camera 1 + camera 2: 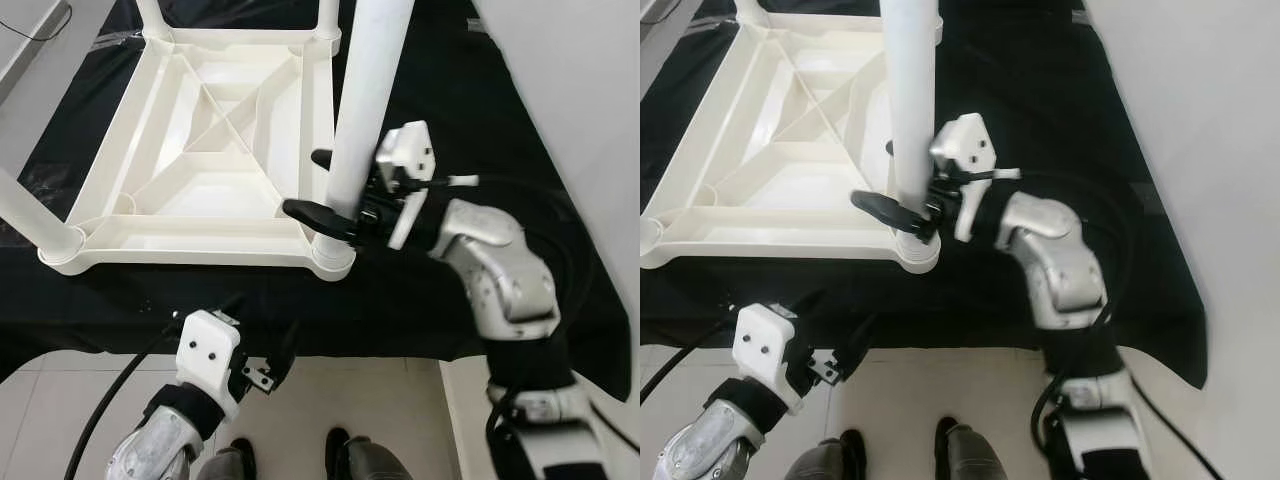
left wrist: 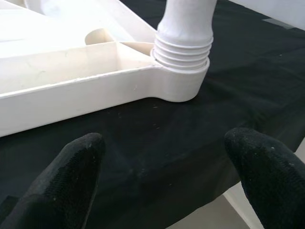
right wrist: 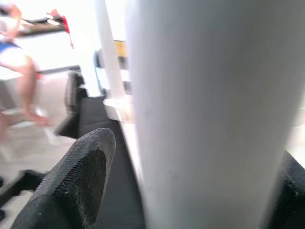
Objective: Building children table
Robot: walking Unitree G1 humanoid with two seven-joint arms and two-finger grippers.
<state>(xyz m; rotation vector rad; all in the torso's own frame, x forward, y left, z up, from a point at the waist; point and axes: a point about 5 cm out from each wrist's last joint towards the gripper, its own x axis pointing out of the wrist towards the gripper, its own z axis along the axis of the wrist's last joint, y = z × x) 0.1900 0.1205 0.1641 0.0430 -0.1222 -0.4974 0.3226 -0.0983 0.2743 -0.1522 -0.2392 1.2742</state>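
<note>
White plastic, a table top (image 1: pixel 200 150) is laid upside down on a black cloth (image 1: pixel 450 80), a leg (image 1: pixel 365 100) standing in its corner socket (image 1: pixel 332 255) at 5 o'clock. The leg is between the open fingers of the right gripper (image 1: pixel 325 185). The left gripper (image 2: pixel 167 176) is held spread, empty, at 6 o'clock.

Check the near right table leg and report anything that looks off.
The leg stands in its corner socket with threads still exposed above the rim, so it is not fully seated. The right gripper is open around it.
</note>
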